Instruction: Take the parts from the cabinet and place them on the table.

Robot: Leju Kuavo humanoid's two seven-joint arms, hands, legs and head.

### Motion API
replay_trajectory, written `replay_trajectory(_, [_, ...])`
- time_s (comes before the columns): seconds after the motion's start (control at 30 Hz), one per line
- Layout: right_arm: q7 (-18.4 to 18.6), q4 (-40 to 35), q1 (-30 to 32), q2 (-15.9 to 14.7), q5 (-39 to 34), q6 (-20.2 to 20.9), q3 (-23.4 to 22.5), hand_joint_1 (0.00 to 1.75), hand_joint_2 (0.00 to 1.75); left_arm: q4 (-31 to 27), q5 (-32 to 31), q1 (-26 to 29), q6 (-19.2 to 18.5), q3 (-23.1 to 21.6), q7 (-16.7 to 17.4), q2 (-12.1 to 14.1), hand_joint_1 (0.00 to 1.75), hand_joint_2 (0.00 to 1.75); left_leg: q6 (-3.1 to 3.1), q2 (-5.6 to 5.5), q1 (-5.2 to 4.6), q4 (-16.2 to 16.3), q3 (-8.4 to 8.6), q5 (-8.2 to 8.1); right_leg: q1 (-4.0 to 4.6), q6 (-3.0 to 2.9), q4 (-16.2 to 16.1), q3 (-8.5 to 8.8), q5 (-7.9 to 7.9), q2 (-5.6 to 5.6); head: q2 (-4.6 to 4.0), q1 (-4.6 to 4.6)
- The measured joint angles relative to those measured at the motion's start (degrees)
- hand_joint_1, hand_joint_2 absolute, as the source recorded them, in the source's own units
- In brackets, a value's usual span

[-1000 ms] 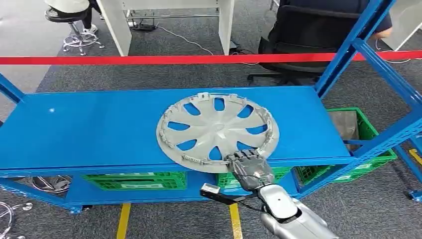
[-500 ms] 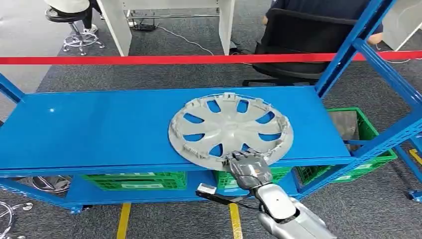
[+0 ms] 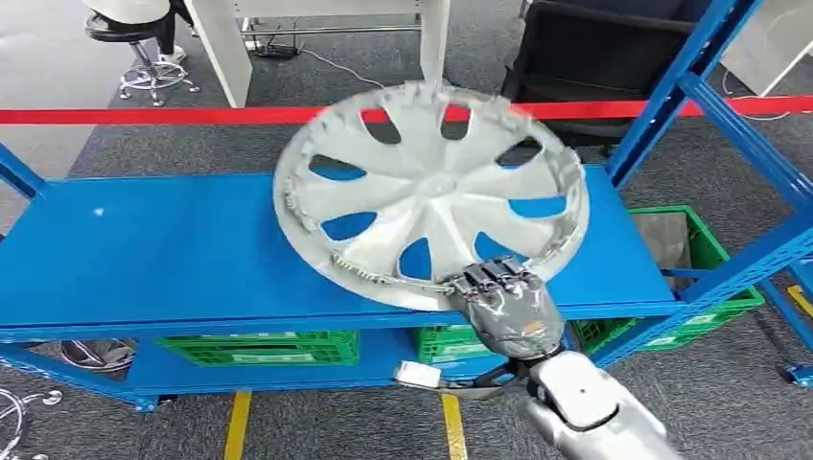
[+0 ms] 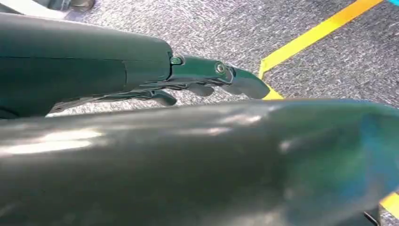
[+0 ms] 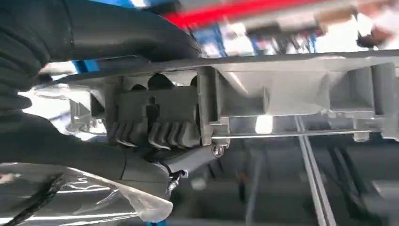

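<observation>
I see the wheel cover [image 3: 431,196] as matt silver-grey moulded plastic, with ribbed clips along its rim. The shelf [image 3: 144,254] is smooth, glossy blue painted metal. The right hand [image 3: 506,311] has dull grey metallic segments; the crates [image 3: 259,347] look like green latticed plastic.

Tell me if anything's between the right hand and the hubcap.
Nothing is. The right hand already grips the hubcap by its near rim, fingers curled over the edge, and holds it tilted above the blue shelf.
</observation>
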Motion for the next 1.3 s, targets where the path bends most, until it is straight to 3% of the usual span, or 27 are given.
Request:
replay_trajectory(0.13, [-1.14,-2.51,0.63,-0.04,0.02,-0.06,-1.2,1.75,1.75,0.0,0.0,0.01,-0.02,0.15,-0.02,-0.02,0.0,0.0,0.0,-0.01,0.0,0.0,-0.01,0.0,0.0,0.0,0.0,0.0,0.0,-0.07,0.0,-0.02])
replay_trajectory(0.2, [-6.73,-4.33,1.9,0.42,0.02,-0.06,-2.63,1.75,1.75,0.02,0.0,0.01,-0.02,0.17,-0.02,-0.07,0.0,0.0,0.0,-0.01,0.0,0.0,-0.03,0.0,0.0,0.0,0.0,0.01,0.0,-0.09,0.0,-0.02])
replay_trajectory(0.3, [-16.09,-7.65,3.8,3.5,0.04,-0.06,-5.79,1.75,1.75,0.02,-0.02,0.0,-0.04,0.28,-0.02,-0.15,0.0,0.0,0.0,-0.01,0.0,0.0,-0.04,0.0,0.0,0.0,0.01,-0.03,0.0,0.0,0.0,-0.04])
replay_trajectory(0.47, [-20.96,-10.47,4.84,6.89,0.04,-0.06,-7.69,1.75,1.75,0.02,-0.17,-0.13,-0.46,0.35,-0.02,-0.33,0.0,0.0,0.0,-0.01,0.02,-0.01,-0.04,0.0,0.01,-0.01,0.01,-0.04,-0.01,-0.05,0.0,-0.02])
replay_trajectory(1.13, [-21.07,-13.35,5.12,9.9,0.07,-0.04,-8.46,1.75,1.75,0.02,0.07,-0.11,-1.42,1.57,-0.15,-0.48,0.0,0.0,0.23,-0.01,-0.54,0.22,-0.08,-0.14,-0.47,0.27,-0.09,-0.02,0.12,-0.08,0.0,-0.06])
replay_trajectory(1.2, [-20.32,-13.46,5.12,9.95,0.07,-0.04,-8.44,1.75,1.75,0.02,0.0,-0.12,-1.42,1.6,-0.11,-0.48,0.0,0.0,0.41,-0.02,-0.65,0.38,-0.19,-0.21,-0.61,0.52,-0.13,-0.04,0.2,-0.08,0.0,-0.07])
replay_trajectory(1.3, [-18.93,-13.81,5.03,9.95,0.07,-0.06,-8.43,1.75,1.75,0.02,-0.02,-0.14,-1.4,1.64,0.0,-0.52,0.0,0.0,1.48,-0.03,-0.32,-0.48,-0.28,0.64,-0.51,1.29,-0.27,0.02,0.41,-0.07,0.0,0.0])
